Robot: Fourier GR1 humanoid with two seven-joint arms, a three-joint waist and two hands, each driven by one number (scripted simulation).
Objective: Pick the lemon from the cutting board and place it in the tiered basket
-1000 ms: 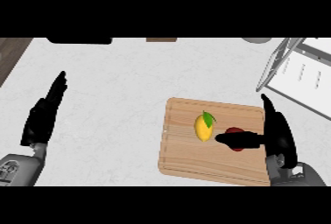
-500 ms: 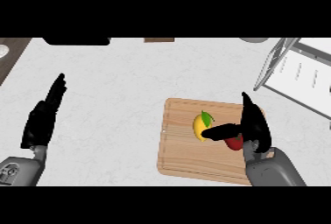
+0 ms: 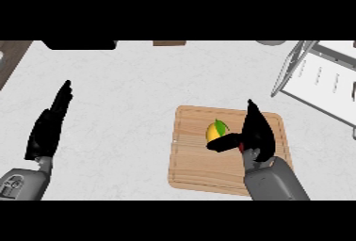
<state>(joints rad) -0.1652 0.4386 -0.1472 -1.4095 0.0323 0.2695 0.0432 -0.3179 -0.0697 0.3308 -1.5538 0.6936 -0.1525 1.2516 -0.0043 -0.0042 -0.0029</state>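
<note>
Closing right robot hand [image 3: 256,134] on lemon [image 3: 216,131], center-right on cutting board [image 3: 201,164], thumb over its near side, not yet curled round. Risking lemon rolling away from thumb. Resting left robot hand [image 3: 50,124] open, left of frame.

Single head view, looking steeply down onto the white counter [image 3: 139,94] from above. Forearms entering from the lower edge, cutting board [image 3: 201,169] right of centre, tiered basket [image 3: 319,80] cut off at the upper right corner. No second view.
</note>
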